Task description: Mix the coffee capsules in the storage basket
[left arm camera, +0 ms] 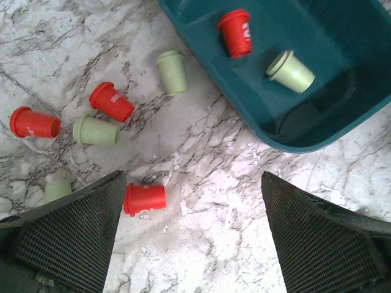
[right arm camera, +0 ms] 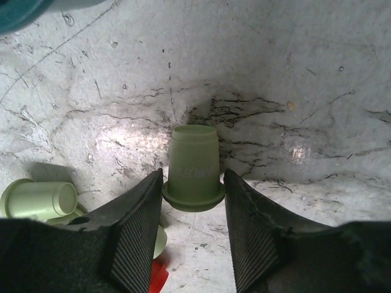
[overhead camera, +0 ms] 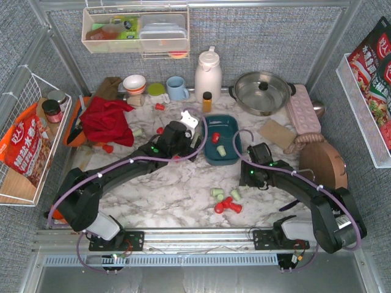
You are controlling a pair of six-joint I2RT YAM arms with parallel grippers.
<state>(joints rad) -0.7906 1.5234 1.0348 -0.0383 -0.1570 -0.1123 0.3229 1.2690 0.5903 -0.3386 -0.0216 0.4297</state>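
Capsule (right arm camera: pixel 193 152), pale green, likely light, stiff, slick, being closed on at its wide rim by right gripper (right arm camera: pixel 193 178) near storage basket (right arm camera: pixel 15 11); left gripper (left arm camera: pixel 192 183) spread, empty, beside it.

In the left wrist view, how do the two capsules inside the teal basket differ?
The red capsule carries white print; the pale green capsule looks plain. The red capsule's rim faces the top of the view, the pale green capsule's faces left. Both lie on their sides, apart, inside the storage basket.
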